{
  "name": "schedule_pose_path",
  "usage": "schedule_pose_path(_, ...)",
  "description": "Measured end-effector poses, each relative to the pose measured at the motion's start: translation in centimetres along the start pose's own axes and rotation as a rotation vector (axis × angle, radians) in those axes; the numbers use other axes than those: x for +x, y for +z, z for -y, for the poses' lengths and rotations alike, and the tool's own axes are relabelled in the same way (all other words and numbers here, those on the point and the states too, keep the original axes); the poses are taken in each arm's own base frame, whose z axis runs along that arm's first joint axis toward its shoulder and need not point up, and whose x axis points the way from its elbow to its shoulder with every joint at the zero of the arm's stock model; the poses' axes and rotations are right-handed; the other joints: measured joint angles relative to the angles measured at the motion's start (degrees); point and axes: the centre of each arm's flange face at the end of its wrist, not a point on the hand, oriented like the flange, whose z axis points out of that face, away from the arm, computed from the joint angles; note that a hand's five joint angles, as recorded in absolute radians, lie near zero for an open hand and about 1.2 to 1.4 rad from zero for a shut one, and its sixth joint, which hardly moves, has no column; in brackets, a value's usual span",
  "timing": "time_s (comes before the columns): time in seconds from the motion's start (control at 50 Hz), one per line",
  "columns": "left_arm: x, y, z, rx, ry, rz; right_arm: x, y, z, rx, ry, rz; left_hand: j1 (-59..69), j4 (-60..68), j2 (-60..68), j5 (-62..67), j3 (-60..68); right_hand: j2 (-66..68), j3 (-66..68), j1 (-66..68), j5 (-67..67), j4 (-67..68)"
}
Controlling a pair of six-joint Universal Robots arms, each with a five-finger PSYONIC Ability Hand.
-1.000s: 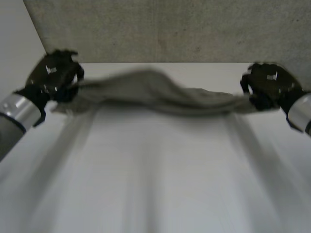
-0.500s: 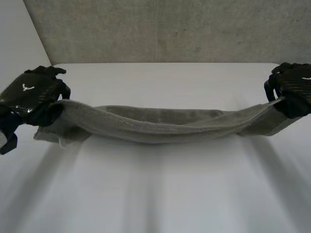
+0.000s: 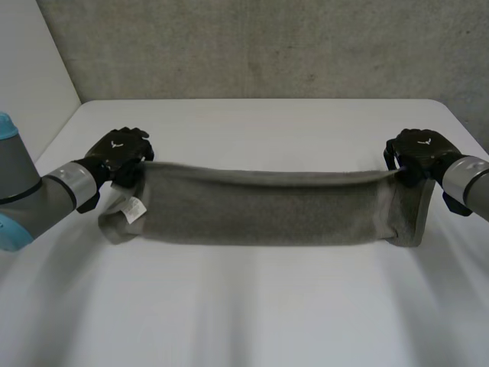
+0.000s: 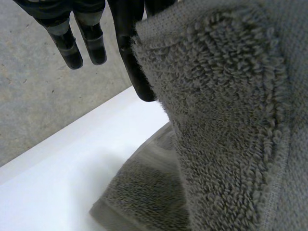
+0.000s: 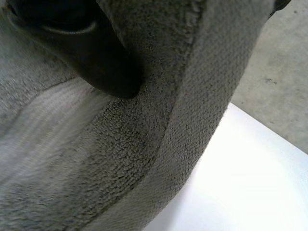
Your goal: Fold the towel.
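- My left hand (image 3: 118,153) grasps the upper left corner of the grey terry-cloth towel (image 3: 260,210), pinching its edge.
- My right hand (image 3: 419,151) is clenched on the upper right corner.
- The towel hangs stretched between both hands, its lower fold reaching the white table (image 3: 252,321).
- A small white label (image 3: 131,209) sits near the towel's left end.

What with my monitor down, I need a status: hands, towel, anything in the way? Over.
Left hand shut on one end of the towel, right hand on the other. Towel stretched between them, lower part on the table. No obstruction seen.
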Motion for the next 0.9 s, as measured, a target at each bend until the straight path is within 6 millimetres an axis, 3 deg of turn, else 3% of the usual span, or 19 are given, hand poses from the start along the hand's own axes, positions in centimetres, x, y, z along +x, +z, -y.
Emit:
schedule_pose_path(0.16,-0.4,1.7,-1.0,0.003,0.009,-0.003,-0.2,2.0,-1.2,-0.011,-0.009,-0.043,0.00,0.00,0.00,0.00,0.00,0.00,0.00,0.00,0.00,0.00)
schedule_pose_path(0.52,0.7,2.5,-3.1,-0.018,0.007,-0.029,-1.0,3.6,-3.7,-0.047,0.004,-0.028,0.00,0.00,0.00,0.27,0.00,-0.25,0.00,-0.26,-0.27,0.00)
schedule_pose_path(0.56,0.7,2.5,-3.1,-0.018,0.015,-0.029,-1.0,3.7,-3.7,-0.037,0.001,-0.033,0.00,0.00,0.00,0.27,0.00,-8.71,0.00,-8.48,-8.21,0.00)
schedule_pose_path(0.6,0.7,2.5,-3.0,-0.016,0.024,-0.029,-1.1,3.8,-3.5,-0.025,-0.004,-0.038,-8.76,0.00,-11.26,-9.97,0.00,-18.97,0.00,-18.78,-18.65,0.00)
schedule_pose_path(0.7,0.7,2.3,-2.4,-0.007,0.043,-0.018,-1.3,3.8,-2.7,0.012,-0.020,-0.054,-51.98,0.00,-56.27,-56.45,0.00,-44.76,0.00,-45.48,-49.03,0.00)
schedule_pose_path(0.78,0.7,2.0,-1.8,-0.003,0.048,-0.005,-1.3,3.4,-1.8,0.036,-0.014,-0.062,-57.01,0.00,-62.61,-63.21,0.00,-58.82,0.00,-58.84,-62.60,0.00)
schedule_pose_path(0.9,1.0,1.3,-1.0,0.004,0.052,0.002,-1.0,2.6,-0.1,0.093,0.014,-0.082,-57.01,0.00,-62.63,-63.21,0.00,-60.97,0.00,-61.11,-62.56,0.00)
